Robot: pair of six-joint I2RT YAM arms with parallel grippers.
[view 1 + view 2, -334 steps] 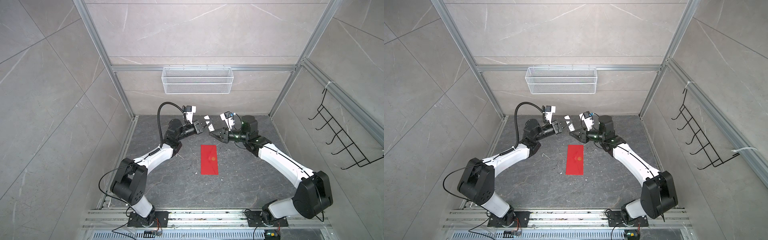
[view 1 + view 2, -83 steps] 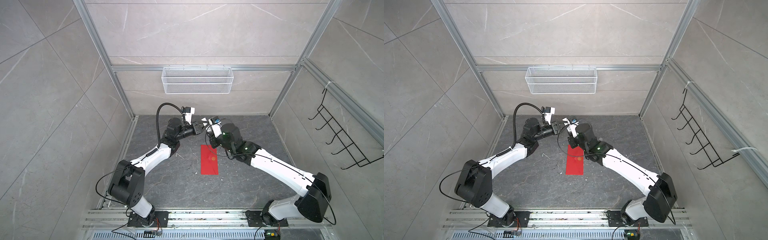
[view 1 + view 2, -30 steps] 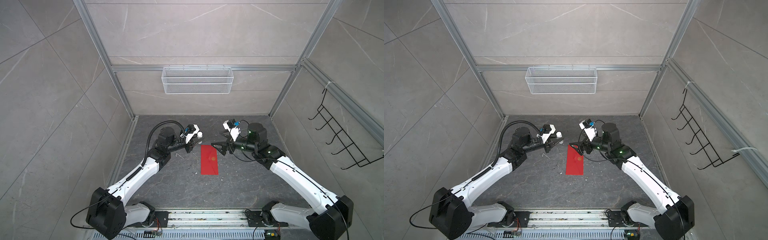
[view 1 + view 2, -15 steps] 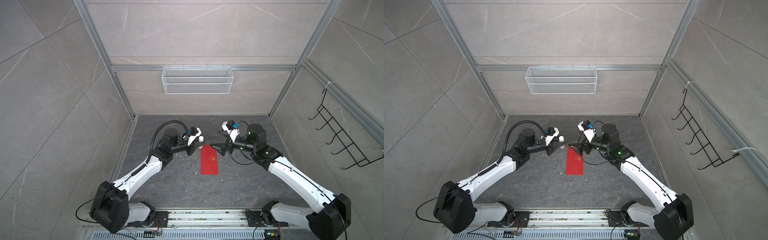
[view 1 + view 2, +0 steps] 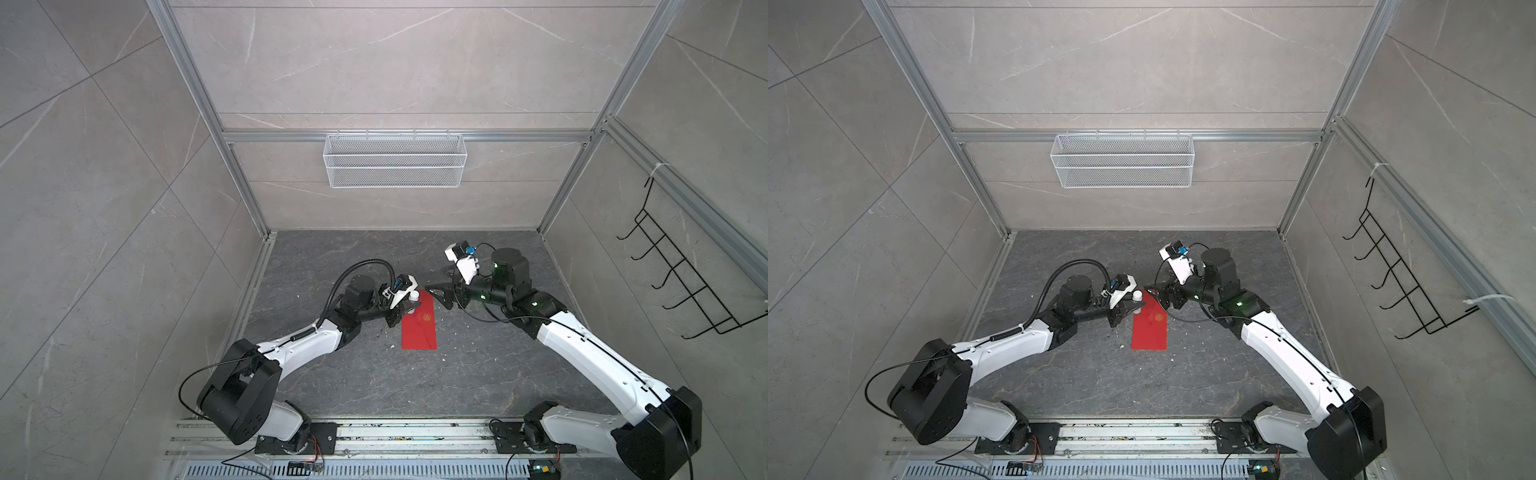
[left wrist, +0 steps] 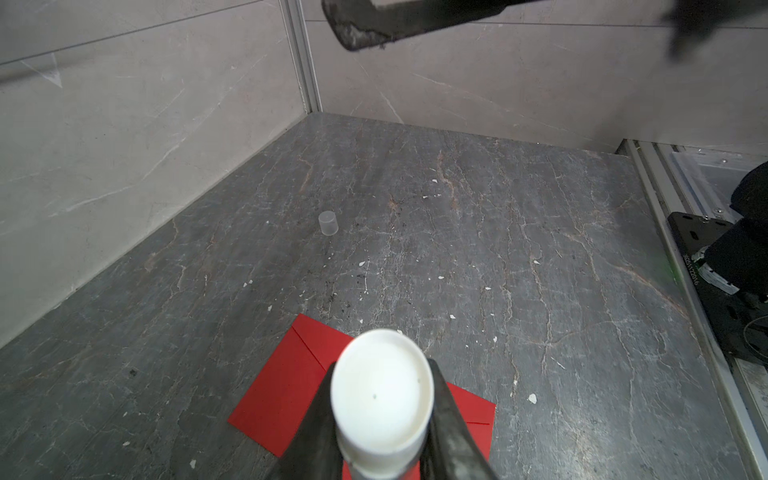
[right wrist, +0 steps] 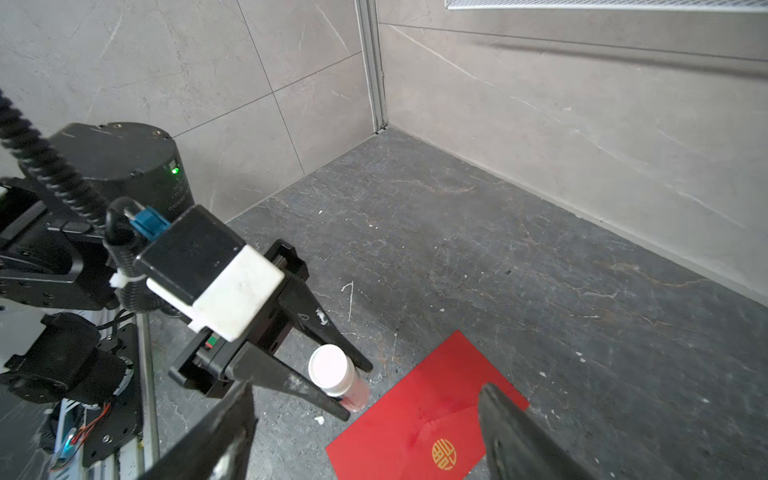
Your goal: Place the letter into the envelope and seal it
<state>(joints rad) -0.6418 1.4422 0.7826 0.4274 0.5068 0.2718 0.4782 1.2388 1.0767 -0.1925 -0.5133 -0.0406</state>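
- A metal rail point(image 5: 395, 432) runs along the bottom edge of both top views, and both arm bases sit on it.
- Above the rail spreads the dark grey stone worktop point(image 5: 374, 382), flecked with small white crumbs.
- The envelope point(image 5: 419, 334) lies flat on the worktop near the middle of both top views. It is bright red, and its long sides run from the bottom toward the top of the frame.
- A small gold emblem point(image 5: 427, 329) faces up on the envelope. In the right wrist view a pointed flap lies folded onto the face, but I cannot tell whether it is stuck down.
- The left pincer point(image 5: 408, 312) reaches in from the left of the frame to the envelope's upper left corner. It is closed narrow on a white glue stick point(image 5: 414, 296), with one finger on each side of the tube.
- The glue stick is held upright, slightly tilted, with its round white end up. Its lower end is in the air, well clear of the paper.
- The right pincer point(image 5: 436, 296) comes in from the right of the frame and hangs over the envelope's upper end, just beside the glue stick. Its jaws are wide apart and grip nothing.
- A small translucent cap point(image 6: 327, 223) stands on the worktop, well apart from the envelope.
- On the back wall, in the upper middle of the frame, hangs a white wire basket point(image 5: 395, 166).
- A black hook rack point(image 5: 681, 291) hangs on the wall at the right edge of the frame.
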